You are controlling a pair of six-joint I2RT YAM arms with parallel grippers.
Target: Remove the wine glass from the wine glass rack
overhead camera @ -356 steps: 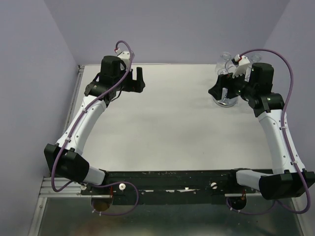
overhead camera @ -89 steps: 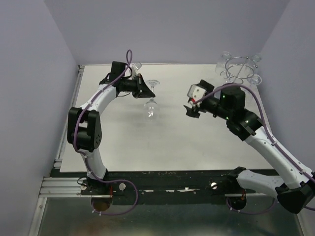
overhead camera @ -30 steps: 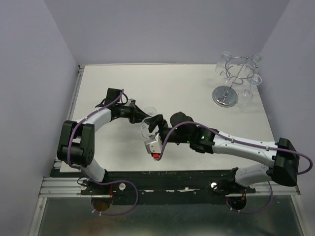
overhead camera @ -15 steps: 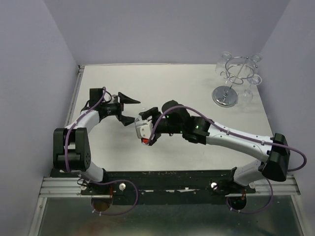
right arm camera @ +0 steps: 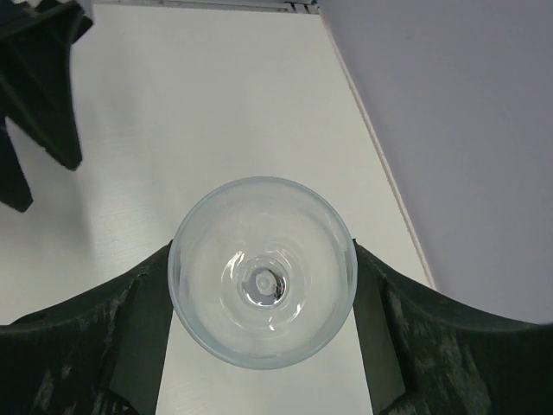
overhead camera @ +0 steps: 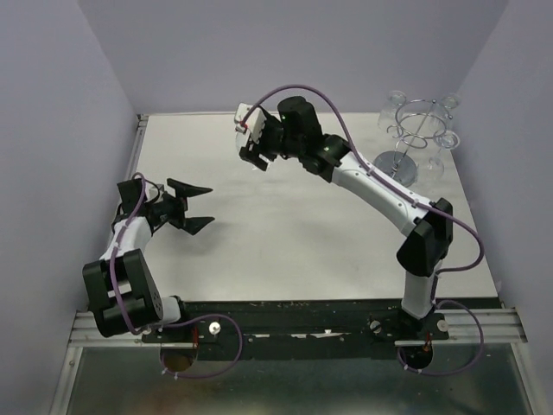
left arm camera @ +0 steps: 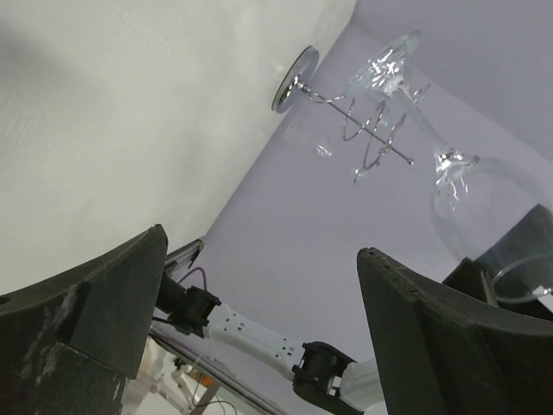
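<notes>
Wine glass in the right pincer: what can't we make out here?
Right wrist: wine glass seen mouth-on; its bowl hides stem and foot.
Top view: right pincer and its camera cover nearly all the glass.
Left wrist: bowl partly behind the dark pincer and cut by the right edge.
Top view: glasses on the wine glass rack too clear and small to count.

The left tool (left arm camera: 259,246) shows in the lower corners, its two dark fingers (left arm camera: 95,303) spread wide with nothing between them. The white desk (left arm camera: 130,104) fills the upper left. The chrome wine glass rack (left arm camera: 371,130) appears tilted at upper centre. A wine glass (left arm camera: 479,207) slants across the right side, its bowl lowest.
</notes>
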